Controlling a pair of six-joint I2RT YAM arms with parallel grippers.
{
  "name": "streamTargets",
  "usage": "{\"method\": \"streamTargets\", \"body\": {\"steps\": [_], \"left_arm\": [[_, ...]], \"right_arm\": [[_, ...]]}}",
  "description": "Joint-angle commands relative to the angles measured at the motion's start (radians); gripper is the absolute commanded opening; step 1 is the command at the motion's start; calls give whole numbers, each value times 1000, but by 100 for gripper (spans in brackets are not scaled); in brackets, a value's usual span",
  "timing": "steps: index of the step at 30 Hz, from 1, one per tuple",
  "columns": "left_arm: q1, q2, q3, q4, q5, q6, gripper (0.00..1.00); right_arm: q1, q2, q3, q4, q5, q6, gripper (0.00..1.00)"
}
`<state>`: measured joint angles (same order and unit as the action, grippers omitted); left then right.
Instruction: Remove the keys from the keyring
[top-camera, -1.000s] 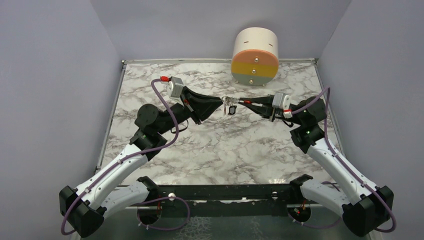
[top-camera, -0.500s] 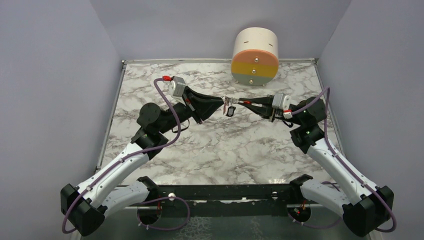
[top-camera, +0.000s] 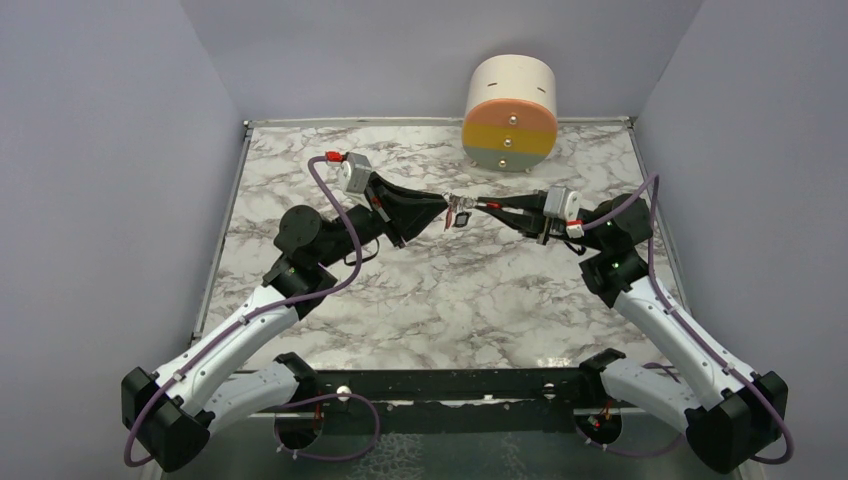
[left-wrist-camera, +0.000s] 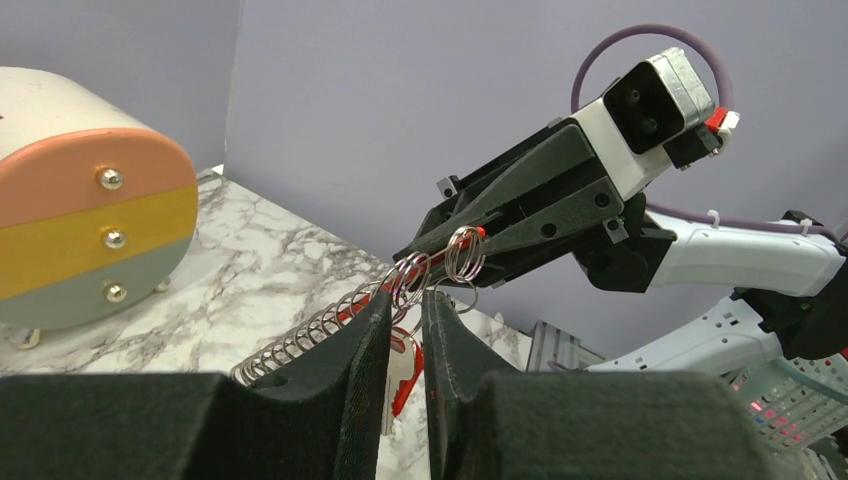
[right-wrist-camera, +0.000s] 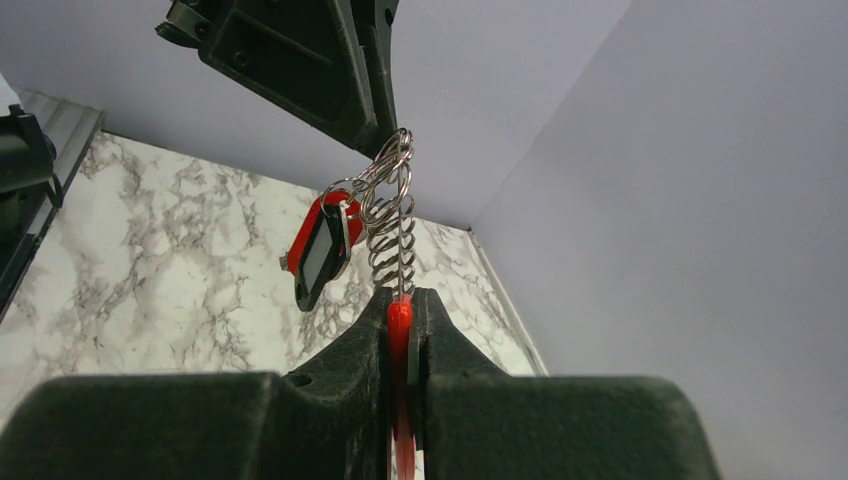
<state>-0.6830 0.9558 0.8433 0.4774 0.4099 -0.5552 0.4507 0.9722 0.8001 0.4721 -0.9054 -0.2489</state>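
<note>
Right gripper first: clamped shut on red clip at one end of keyring. Left gripper next: pinched nearly closed on a thin ring at keyring's other end, only a narrow slit between fingers. Tip to tip in mid-air, above marble table, keyring stretched short between them. Silver coil-like links from red clip up to bunched rings at left tips. Keys hanging off those rings, beside the links, not off yet: dark-headed in front, red-headed behind, overlapping. Too small in top view to separate. Farther out, round drawer unit at table's far edge, with peach, yellow and grey-green fronts, well apart from both grippers.
</note>
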Motion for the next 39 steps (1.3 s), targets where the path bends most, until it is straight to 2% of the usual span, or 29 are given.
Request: {"method": "streamTargets", "body": {"steps": [1, 18, 27, 39], "left_arm": [[-6, -9, 23, 34, -8, -17, 21], [-6, 32, 47, 93, 27, -34, 20], [-6, 13, 29, 99, -4, -15, 20], [-6, 11, 18, 98, 43, -35, 20]], "right_arm": [[9, -6, 5, 32, 20, -9, 2], [13, -1, 4, 33, 22, -13, 2], [17, -9, 7, 31, 15, -12, 2], [20, -12, 6, 32, 31, -13, 2]]}}
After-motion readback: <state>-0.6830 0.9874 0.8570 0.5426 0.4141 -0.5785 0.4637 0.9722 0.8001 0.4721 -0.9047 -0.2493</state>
